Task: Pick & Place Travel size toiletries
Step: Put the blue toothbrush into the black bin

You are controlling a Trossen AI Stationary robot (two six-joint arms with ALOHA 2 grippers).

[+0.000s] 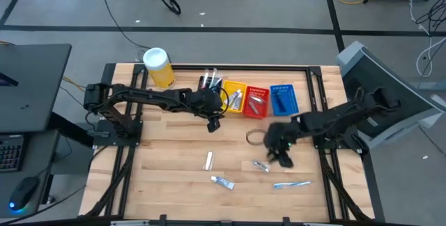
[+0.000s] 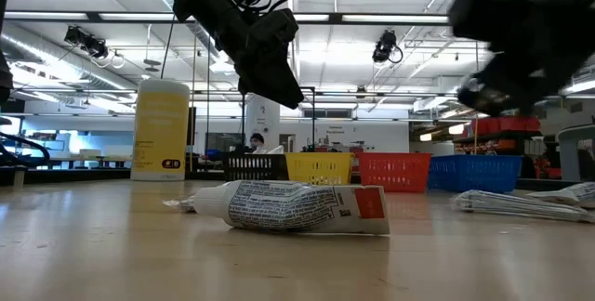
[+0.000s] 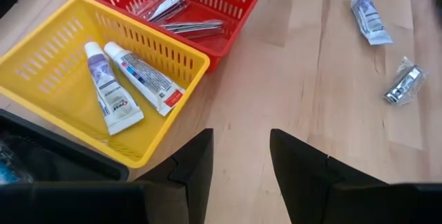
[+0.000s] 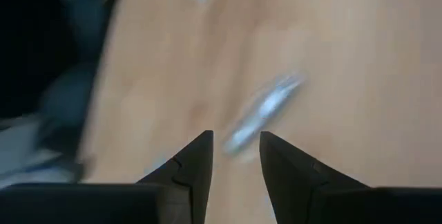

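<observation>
My left gripper [image 1: 214, 123] hangs open and empty over bare table beside the yellow basket [image 3: 41, 79], which holds two white tubes [image 3: 141, 79]. My right gripper [image 1: 282, 157] is open and empty, low over the table near a silvery wrapped item [image 1: 260, 166], which shows blurred just past its fingers [image 4: 266, 110]. A white tube [image 1: 208, 160], a second tube [image 1: 223, 181] and a pale toothbrush [image 1: 293, 184] lie flat on the table. The left wrist view also shows a tube [image 3: 369, 16] and the silvery packet [image 3: 404, 86] lying loose.
Black [image 1: 209, 83], yellow [image 1: 233, 97], red [image 1: 256, 100] and blue [image 1: 282, 99] baskets stand in a row at the far side. The red one holds silvery wrapped items [image 3: 179, 16]. A yellow canister [image 1: 158, 68] stands at the far left. A dark cable loop hangs on my right arm.
</observation>
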